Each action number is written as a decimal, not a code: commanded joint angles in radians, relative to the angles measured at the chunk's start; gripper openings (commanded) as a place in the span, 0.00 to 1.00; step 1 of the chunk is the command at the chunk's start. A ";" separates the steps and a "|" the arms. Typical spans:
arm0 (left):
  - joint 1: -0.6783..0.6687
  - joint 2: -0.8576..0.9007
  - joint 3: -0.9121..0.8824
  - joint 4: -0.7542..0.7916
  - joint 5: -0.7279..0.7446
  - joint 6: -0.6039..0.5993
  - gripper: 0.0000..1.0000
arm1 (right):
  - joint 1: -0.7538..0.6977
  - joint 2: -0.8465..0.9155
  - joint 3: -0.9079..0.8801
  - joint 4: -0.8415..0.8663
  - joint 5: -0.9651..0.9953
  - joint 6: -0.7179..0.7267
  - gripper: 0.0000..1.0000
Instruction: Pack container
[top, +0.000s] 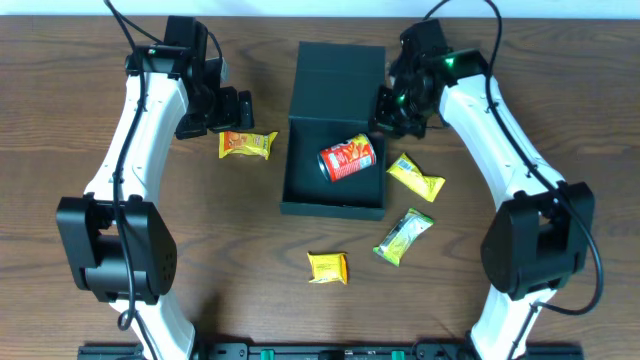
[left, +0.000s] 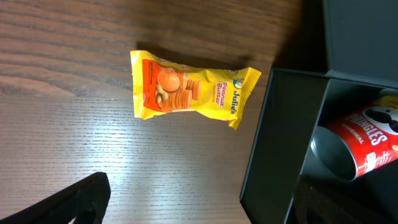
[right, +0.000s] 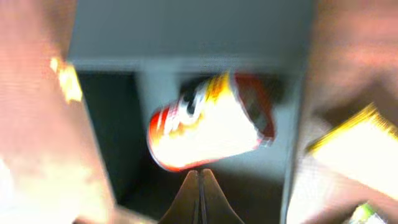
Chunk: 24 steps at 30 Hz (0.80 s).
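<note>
The container (top: 332, 208) is a dark teal-black square box at the table's middle, with its flap lid (top: 341, 66) open at the back. A red Pringles can (top: 347, 158) lies on its side inside. An orange-yellow Julie's packet (top: 247, 145) lies just left of the box. My left gripper (top: 215, 112) is open and empty above that packet; in the left wrist view the packet (left: 189, 90) lies near the middle, left of the box wall (left: 280, 137). My right gripper (top: 395, 108) is shut and empty at the box's right rim. In the blurred right wrist view its fingertips (right: 200, 186) point at the can (right: 208, 124).
A yellow packet (top: 415, 176) lies right of the box, a green packet (top: 403, 236) at the front right, and another yellow packet (top: 327, 267) in front of the box. Both arm bases stand at the table's front corners.
</note>
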<state>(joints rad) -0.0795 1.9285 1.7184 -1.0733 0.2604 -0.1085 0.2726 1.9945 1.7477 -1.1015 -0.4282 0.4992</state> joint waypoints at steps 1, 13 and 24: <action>0.000 0.014 0.018 -0.009 -0.009 -0.012 0.95 | 0.035 0.004 0.001 -0.049 -0.152 -0.079 0.02; 0.000 0.014 0.018 -0.002 -0.191 -0.031 0.95 | 0.323 0.004 -0.020 0.068 0.203 -0.314 0.02; 0.002 0.014 0.018 0.003 -0.378 -0.087 0.95 | 0.395 0.013 -0.146 0.223 0.384 -0.287 0.02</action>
<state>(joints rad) -0.0795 1.9289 1.7184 -1.0725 -0.0151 -0.1558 0.6670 1.9945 1.6428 -0.8955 -0.0860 0.2188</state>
